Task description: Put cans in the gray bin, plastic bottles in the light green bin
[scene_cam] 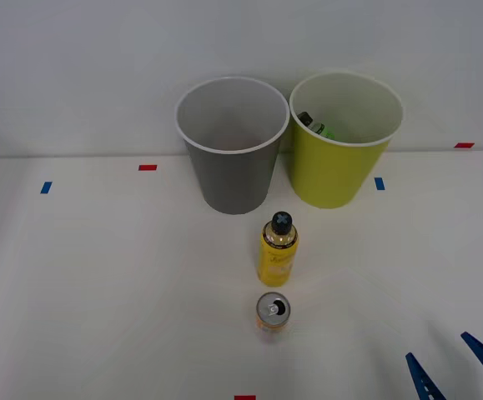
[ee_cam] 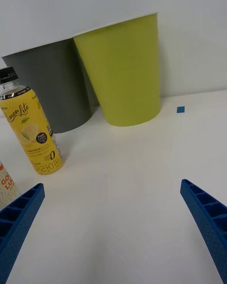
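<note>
Front view: white table, 2 bins at the back standing side by side, rims nearly touching. Gray bin on the left, upright, pale inside, nothing visible in it. Light green bin on the right, upright; a dark-capped bottle with green label leans inside it against the left wall. Yellow bottle with black cap stands upright on the table just in front of the gray bin, apart from it. Orange-yellow can stands upright just in front of the yellow bottle, near but not touching, silver top and pull tab facing up. Right gripper sits at the bottom right corner, well apart from the can and bottle; 2 blue ribbed fingers spread wide, nothing between them. Small red and blue tape marks dot the table.

Right wrist view: right gripper low over the table, jaws wide open and empty, one blue finger at each bottom corner. Yellow bottle upright, lemon label readable, just beyond one finger. A sliver of the can shows at the edge beside that same finger, not touching it as far as I can tell. Gray bin and light green bin stand behind, sides touching near the rims. Blue tape mark on the table beside the green bin.
</note>
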Robot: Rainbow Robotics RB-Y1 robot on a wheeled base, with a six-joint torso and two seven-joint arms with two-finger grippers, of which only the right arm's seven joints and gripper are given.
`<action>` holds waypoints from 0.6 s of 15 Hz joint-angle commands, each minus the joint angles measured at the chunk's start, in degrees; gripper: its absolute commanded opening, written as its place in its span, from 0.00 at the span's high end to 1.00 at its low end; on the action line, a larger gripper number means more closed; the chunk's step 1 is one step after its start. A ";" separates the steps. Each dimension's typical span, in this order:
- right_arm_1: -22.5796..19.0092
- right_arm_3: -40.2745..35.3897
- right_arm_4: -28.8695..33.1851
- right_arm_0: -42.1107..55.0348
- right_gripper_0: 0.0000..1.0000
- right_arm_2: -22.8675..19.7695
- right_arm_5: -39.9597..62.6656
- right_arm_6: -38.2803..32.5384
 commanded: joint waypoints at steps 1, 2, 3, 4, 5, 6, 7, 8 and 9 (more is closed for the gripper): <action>0.00 0.00 0.00 0.00 0.00 0.00 0.00 0.00; 0.00 0.00 0.00 0.00 0.00 0.00 0.00 0.00; 0.00 0.00 0.00 0.00 0.00 0.00 0.00 0.00; 0.00 0.00 0.00 0.00 0.00 0.00 0.00 0.00; 0.00 0.00 0.00 0.00 0.00 0.00 0.00 0.00; 0.00 0.00 0.00 0.00 0.00 0.00 0.00 0.00; 0.00 0.00 0.00 0.00 0.00 0.00 0.00 0.00; 0.00 0.00 0.00 0.00 0.00 0.00 0.00 0.00; 0.00 0.00 0.00 0.00 0.00 0.00 0.00 0.00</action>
